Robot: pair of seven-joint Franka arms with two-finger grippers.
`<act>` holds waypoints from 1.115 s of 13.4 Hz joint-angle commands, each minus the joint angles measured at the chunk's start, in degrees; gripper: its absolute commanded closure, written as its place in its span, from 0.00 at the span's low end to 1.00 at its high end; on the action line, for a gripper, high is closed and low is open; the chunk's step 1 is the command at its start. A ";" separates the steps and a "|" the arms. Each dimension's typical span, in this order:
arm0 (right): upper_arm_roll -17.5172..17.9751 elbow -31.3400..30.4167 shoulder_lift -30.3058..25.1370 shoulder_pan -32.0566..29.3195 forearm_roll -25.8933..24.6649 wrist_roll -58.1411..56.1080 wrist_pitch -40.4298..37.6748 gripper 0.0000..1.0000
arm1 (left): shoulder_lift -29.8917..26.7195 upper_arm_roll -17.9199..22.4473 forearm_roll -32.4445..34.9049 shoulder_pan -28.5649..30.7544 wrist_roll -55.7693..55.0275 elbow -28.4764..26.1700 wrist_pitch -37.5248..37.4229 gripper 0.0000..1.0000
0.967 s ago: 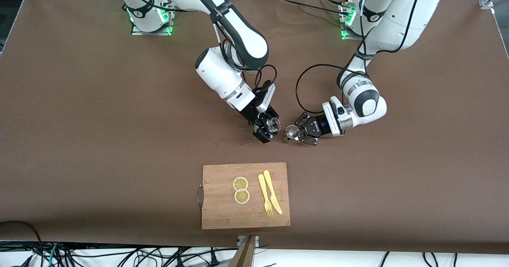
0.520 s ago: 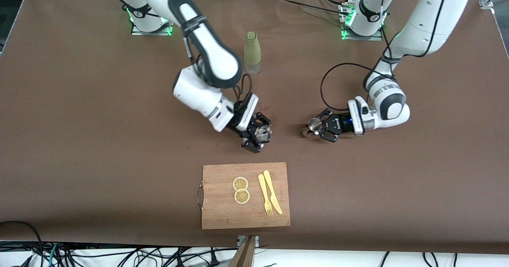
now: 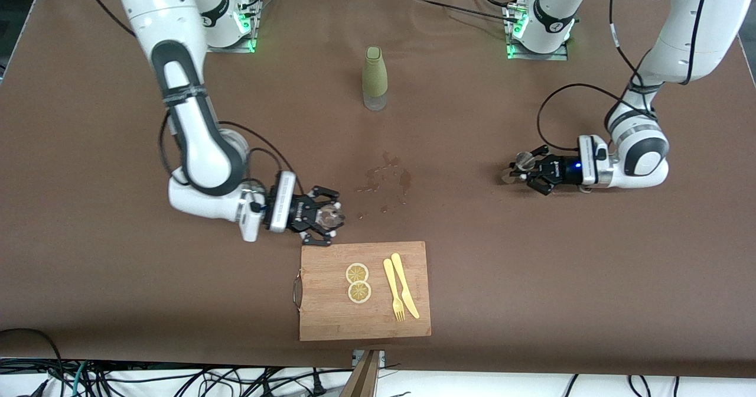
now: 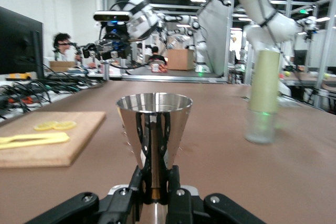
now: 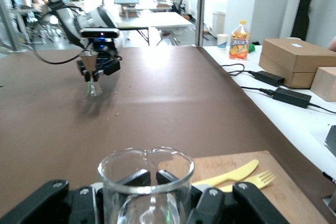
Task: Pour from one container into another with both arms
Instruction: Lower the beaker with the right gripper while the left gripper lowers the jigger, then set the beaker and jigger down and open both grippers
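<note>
At nine o'clock our right gripper (image 3: 328, 217) clamps the tiny clear glass cup (image 3: 329, 216) upright; at three o'clock our left gripper (image 3: 517, 169) pinches the small steel hourglass jigger (image 3: 522, 160). Both seem poured and parted; next, we judge, set each down gently

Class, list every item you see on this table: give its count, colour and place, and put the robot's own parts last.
Clear glass cup: one, transparent, upright in the right gripper.
Steel hourglass jigger: one, grey metal, upright in the left gripper.
Tall sleeved bottle: one, olive-green, standing between the arm bases.
Bamboo cutting board: one, light brown, nearest the front camera.
Lemon slices: two, yellow, on the board.
Plastic fork and knife: one each, yellow, beside the slices.
Spill marks: dark, mid-table.
Right gripper: black, holding the cup.
Left gripper: black, holding the jigger.
</note>
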 commanded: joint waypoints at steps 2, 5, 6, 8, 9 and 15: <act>0.98 -4.89 1.38 -9.06 -0.94 -9.77 -13.69 0.97 | 1.91 5.23 8.67 0.97 3.74 3.08 -6.15 1.00; 0.98 -4.90 4.81 -16.45 -8.49 -13.12 -20.03 0.97 | 3.94 10.07 15.88 1.23 4.44 7.75 -10.98 1.00; 0.98 -4.90 5.34 -18.82 -11.38 -13.21 -21.01 0.97 | 4.47 10.60 17.55 1.41 4.53 8.28 -12.48 1.00; 1.07 -4.90 6.13 -23.13 -17.80 -13.74 -21.46 0.96 | 7.27 10.79 20.01 3.42 7.85 12.30 -12.93 1.00; 1.07 -4.90 7.27 -24.89 -19.74 -15.39 -21.55 0.95 | 8.68 10.79 21.51 3.86 8.31 13.72 -13.72 1.00; 1.07 -4.90 13.34 -27.98 -20.47 -25.52 -22.78 0.76 | 12.99 10.87 26.18 6.33 15.60 19.35 -16.35 1.00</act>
